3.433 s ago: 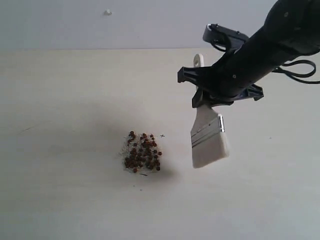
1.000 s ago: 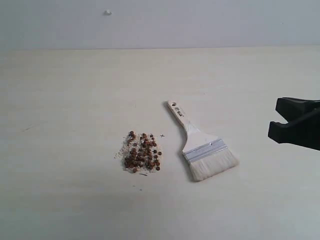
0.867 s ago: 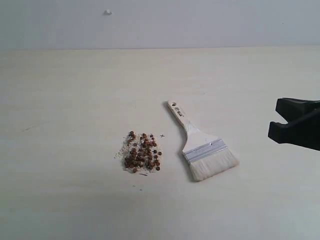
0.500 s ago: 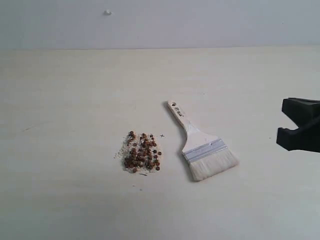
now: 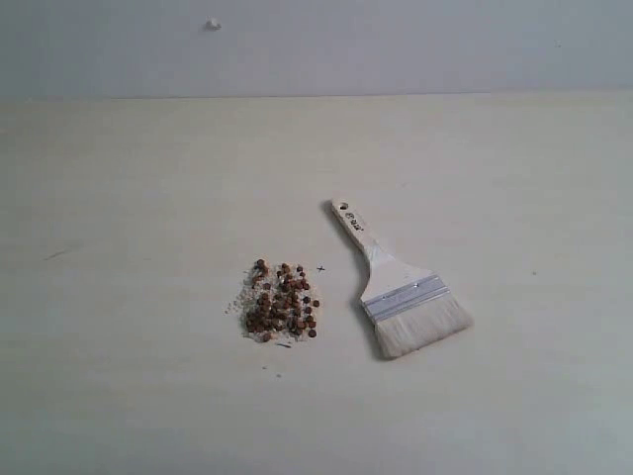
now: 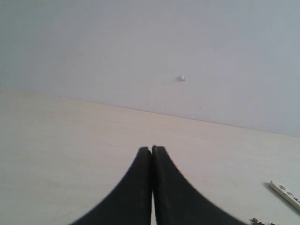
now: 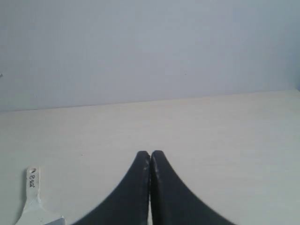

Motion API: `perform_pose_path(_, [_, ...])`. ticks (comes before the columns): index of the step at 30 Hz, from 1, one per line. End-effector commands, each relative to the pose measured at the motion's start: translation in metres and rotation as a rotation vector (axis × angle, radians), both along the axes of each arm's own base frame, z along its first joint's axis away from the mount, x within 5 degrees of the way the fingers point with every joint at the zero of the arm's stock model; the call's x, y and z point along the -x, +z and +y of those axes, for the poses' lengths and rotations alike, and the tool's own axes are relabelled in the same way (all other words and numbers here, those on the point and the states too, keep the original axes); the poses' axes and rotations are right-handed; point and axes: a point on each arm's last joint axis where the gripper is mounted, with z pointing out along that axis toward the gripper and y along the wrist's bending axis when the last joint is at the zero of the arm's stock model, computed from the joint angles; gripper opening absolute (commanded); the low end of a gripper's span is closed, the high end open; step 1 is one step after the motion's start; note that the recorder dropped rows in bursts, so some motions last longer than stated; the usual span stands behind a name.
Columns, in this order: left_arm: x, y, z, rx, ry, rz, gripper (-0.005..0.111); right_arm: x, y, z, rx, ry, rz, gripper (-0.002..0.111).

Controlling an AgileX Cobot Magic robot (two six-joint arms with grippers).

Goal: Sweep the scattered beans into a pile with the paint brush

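— Starting with the left jaws: pressed tip to tip, gripping nothing. Same with the right jaws, closed flat together and empty.

— And beyond them?

— Lying flat on the pale cream counter (image 5: 148,198), a wide, flat, wooden-handled, silver-ferruled, white-bristled paint brush (image 5: 399,290), gripped by nothing. Just beside its bristles but apart from them, tiny round reddish-brown beans (image 5: 282,302), bunched in one tight heap over whitish crumbs.

— So, which step?

— Looks like the very end: sweeping judged done, paint brush laid aside. Probably nothing left but checking for strays. If any, then re-gripping the handle and drawing the bristles toward the heap.

— Any differences between views?

— Whole heap and whole paint brush only in the exterior view, with no arm anywhere in it. From the wrists, merely part of the paint brush (image 7: 32,187), plus a few beans (image 6: 256,220) at the left view's edge. Closure of the jaws readable only from the wrists.
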Motion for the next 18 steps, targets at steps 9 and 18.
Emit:
perform_pose_path(9, [0.0, 0.0, 0.0, 0.005, -0.006, -0.007, 0.0, 0.002, -0.021, -0.002, 0.038, -0.028, -0.077, 0.0])
perform_pose_path(18, [0.0, 0.0, 0.0, 0.005, -0.006, -0.007, 0.0, -0.003, -0.05, -0.004, 0.029, -0.041, -0.07, 0.0])
